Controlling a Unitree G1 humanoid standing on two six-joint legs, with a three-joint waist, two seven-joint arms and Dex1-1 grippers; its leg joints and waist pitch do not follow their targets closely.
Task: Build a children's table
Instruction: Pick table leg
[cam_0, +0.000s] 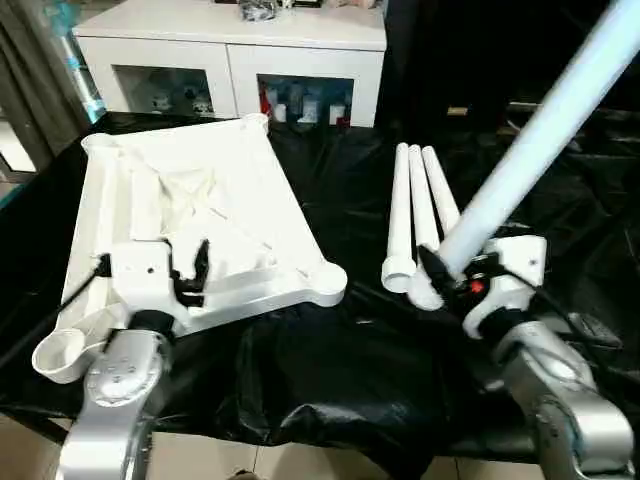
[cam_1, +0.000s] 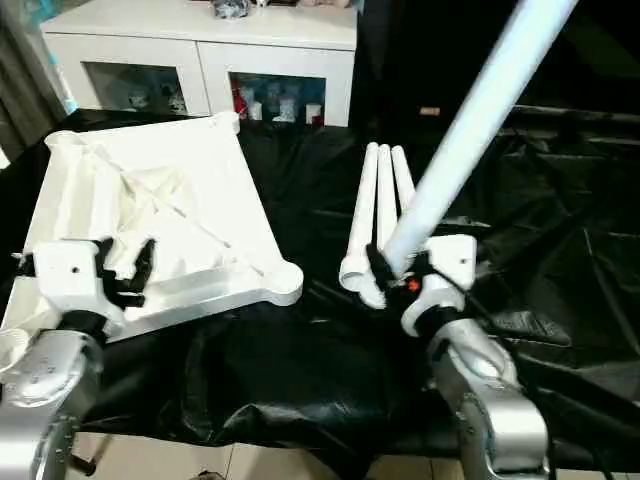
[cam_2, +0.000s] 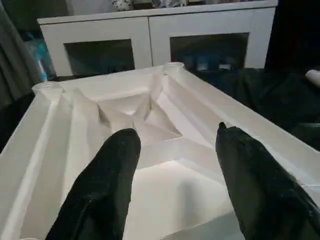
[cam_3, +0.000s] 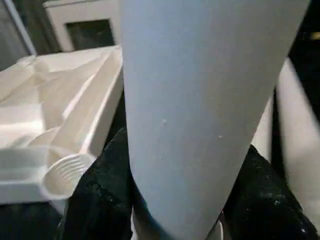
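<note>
The children's table top lies upside down on the left of the black-draped work table, its ribbed underside facing up and a round leg socket at the near right corner. My left gripper hovers over the top's near edge, open, with nothing between its fingers. My right gripper is shut on the narrow end of one white leg, which slants up and away to the right. In the right wrist view this leg sits between the black fingers. Three more legs lie side by side just beyond the right gripper.
A white glass-door cabinet stands behind the work table. The black cloth lies wrinkled between the table top and the legs and hangs over the front edge. Another leg socket juts out at the near left corner.
</note>
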